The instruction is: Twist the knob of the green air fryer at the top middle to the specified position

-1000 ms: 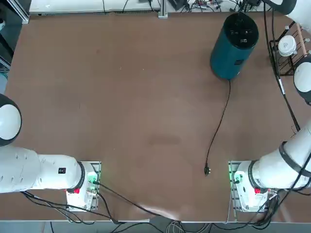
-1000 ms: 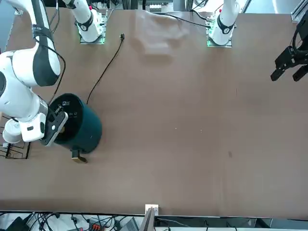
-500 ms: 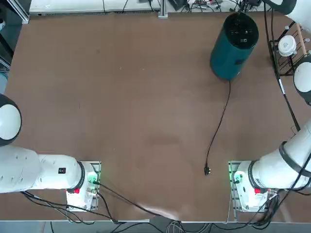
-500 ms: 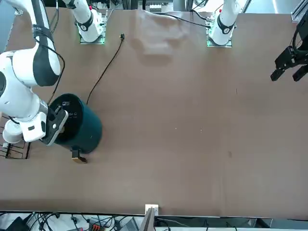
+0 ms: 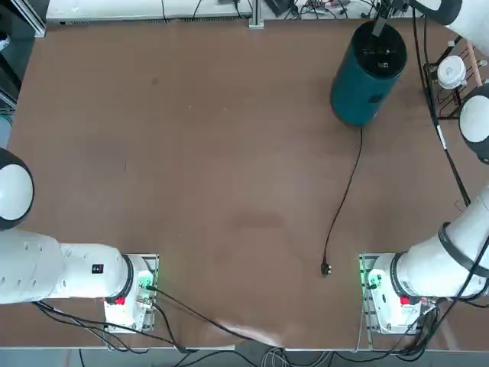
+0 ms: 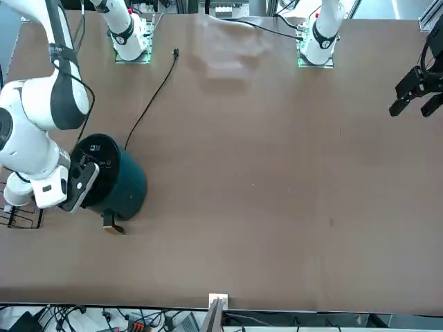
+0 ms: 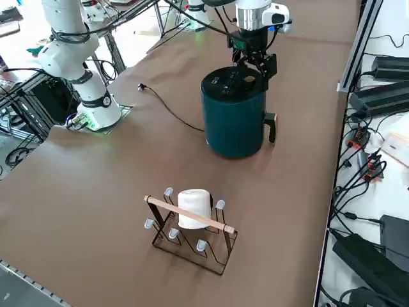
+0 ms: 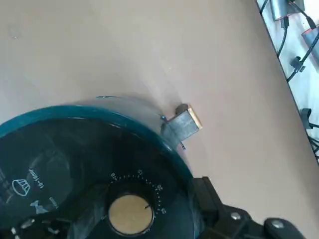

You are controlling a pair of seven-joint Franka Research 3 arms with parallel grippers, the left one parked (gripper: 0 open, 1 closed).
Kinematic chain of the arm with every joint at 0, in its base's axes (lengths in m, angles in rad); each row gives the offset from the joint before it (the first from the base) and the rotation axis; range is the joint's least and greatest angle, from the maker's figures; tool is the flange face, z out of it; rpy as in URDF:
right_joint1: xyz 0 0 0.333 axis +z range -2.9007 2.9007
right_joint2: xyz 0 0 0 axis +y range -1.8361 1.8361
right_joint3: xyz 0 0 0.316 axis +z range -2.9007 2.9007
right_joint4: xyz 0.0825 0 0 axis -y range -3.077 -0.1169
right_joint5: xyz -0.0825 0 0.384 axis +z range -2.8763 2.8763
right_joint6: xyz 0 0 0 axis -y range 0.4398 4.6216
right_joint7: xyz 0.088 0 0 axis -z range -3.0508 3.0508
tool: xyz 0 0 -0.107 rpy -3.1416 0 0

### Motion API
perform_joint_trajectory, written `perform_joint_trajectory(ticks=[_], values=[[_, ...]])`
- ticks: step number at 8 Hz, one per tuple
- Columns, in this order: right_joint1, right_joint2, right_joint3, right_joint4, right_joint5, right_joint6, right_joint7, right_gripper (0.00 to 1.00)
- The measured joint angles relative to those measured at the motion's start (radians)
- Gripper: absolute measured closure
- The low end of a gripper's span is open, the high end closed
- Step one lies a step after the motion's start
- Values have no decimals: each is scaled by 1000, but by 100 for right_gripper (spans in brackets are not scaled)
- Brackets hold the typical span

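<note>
The right gripper (image 7: 254,62) is seen poised just above the far edge of the green air fryer (image 7: 235,115), its fingers spread wide. In the wrist view one dark finger (image 8: 212,206) is shown beside the fryer's rim and another over the panel, cut off by the picture's edge, and nothing is seen held by them. The knob (image 8: 130,214) is made out there as a small round tan dial on the black control panel (image 8: 60,184), ringed by tiny white tick marks and numbers that are too small to be read; it is not touched by anything visible. In the top view the fryer (image 5: 368,73) is placed at the far edge of the bench (image 5: 191,153), towards the robot's right, and the gripper is mostly cut off by the picture's upper edge. A thin black power cord (image 5: 345,195) is seen trailing from the fryer's base towards the robot, ending in a plug lying on the bench. In the front view the panel is partly covered by the dark gripper. A wire rack (image 7: 192,227) holding a white mug (image 7: 193,207) is set on the bench well apart from the fryer.
</note>
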Motion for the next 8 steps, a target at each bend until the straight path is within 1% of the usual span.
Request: perform_joint_trajectory(ticks=[3,5,7,8], values=[[0,-3,0,1,19,4,5,0],[0,-11,0,8,38,17,54,0],[2,-42,1,14,50,9,169,0],[2,-67,1,15,53,-10,256,0]])
